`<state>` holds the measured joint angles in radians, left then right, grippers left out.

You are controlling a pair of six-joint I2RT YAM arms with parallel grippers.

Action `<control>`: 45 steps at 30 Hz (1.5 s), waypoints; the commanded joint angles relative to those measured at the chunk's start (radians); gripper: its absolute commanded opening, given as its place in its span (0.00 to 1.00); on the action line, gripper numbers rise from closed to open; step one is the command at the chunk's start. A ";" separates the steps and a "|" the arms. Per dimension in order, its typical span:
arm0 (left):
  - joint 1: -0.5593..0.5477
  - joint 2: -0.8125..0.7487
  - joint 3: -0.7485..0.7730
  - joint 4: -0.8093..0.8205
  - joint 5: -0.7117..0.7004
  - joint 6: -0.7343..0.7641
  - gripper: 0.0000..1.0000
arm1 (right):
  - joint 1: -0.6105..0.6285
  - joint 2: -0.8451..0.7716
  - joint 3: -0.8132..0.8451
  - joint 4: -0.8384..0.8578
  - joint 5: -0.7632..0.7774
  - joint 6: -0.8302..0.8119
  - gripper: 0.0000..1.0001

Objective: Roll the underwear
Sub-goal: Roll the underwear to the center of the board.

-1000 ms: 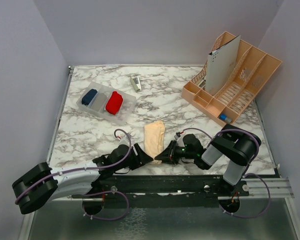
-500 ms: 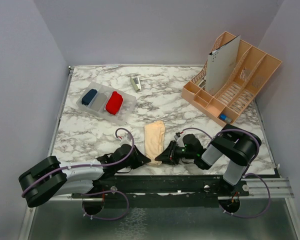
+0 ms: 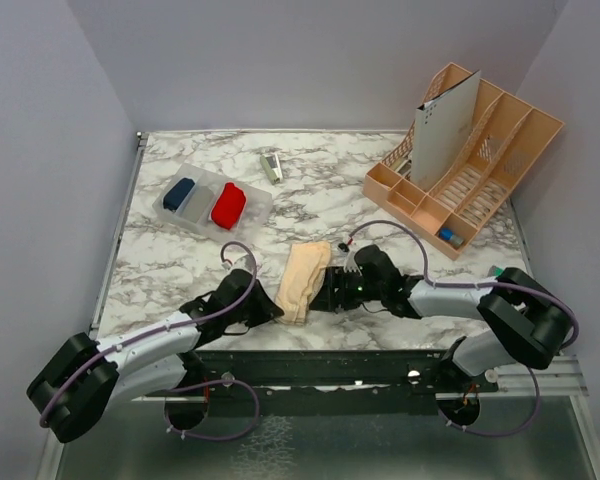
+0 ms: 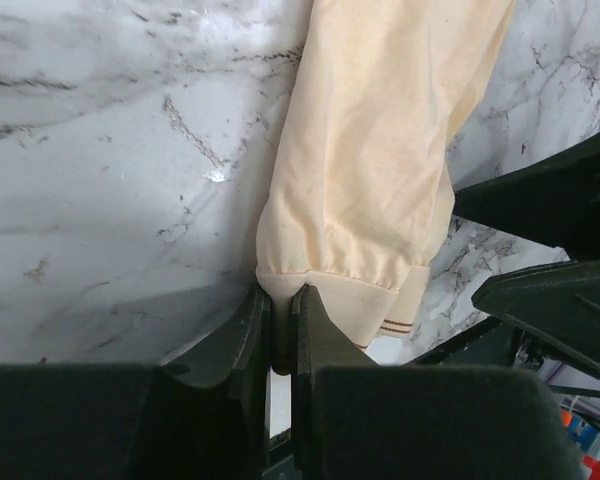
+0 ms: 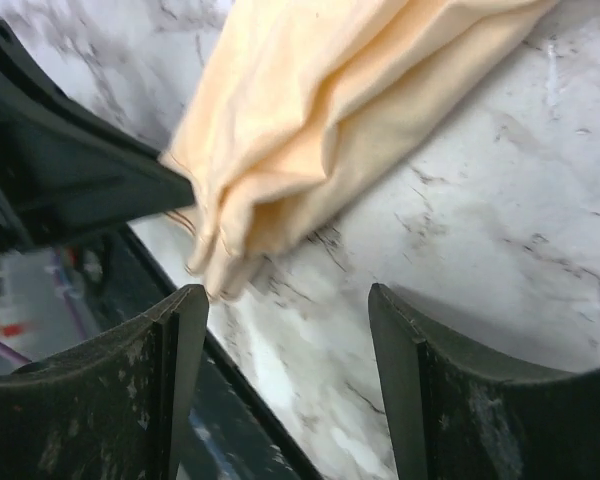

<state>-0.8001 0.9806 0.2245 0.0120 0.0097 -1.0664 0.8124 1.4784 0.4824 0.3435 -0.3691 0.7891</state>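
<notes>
A peach-beige underwear [image 3: 303, 279] lies folded into 1 long narrow strip on the marble table [image 3: 330, 190], close to the front edge and slanting from upper right to lower left in the top view. The left gripper [image 3: 277, 311] is at its near end. In the left wrist view its 2 fingers [image 4: 248, 335] are pressed together on the hemmed corner of the cloth [image 4: 380, 170], pinching it low against the table. The right gripper [image 3: 330, 295] sits just beside the strip's right edge, and its jaws stand spread with nothing between them. In the right wrist view the cloth's striped end [image 5: 310, 130] lies ahead of the fingertips [image 5: 185, 330], apart from both pads. Further back on the left a clear tray [image 3: 260, 205] holds 3 short bundles side by side — a dark blue one [image 3: 179, 193], a grey one [image 3: 198, 203] and a rolled red underwear [image 3: 228, 205]. A small grey object [image 3: 271, 167] lies behind the tray; what it is cannot be told. At the back right a peach desk organiser [image 3: 500, 150] stands tilted, with a white sheet [image 3: 445, 130] upright in it.
</notes>
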 commanded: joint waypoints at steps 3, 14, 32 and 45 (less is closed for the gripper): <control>0.121 0.039 0.096 -0.192 0.211 0.237 0.00 | 0.093 -0.182 -0.081 0.017 0.232 -0.529 0.68; 0.177 0.142 0.194 -0.194 0.442 0.348 0.00 | 0.224 -0.221 -0.137 0.204 0.167 -1.520 0.56; 0.360 0.275 0.236 -0.175 0.655 0.367 0.00 | 0.439 0.003 -0.152 0.283 0.280 -1.900 0.55; 0.363 0.293 0.217 -0.147 0.647 0.329 0.00 | 0.453 0.097 -0.131 0.375 0.284 -1.962 0.54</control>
<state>-0.4442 1.2606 0.4362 -0.1596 0.6254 -0.7284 1.2556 1.5414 0.3393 0.7235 -0.0906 -1.1461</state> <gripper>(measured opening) 0.123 0.551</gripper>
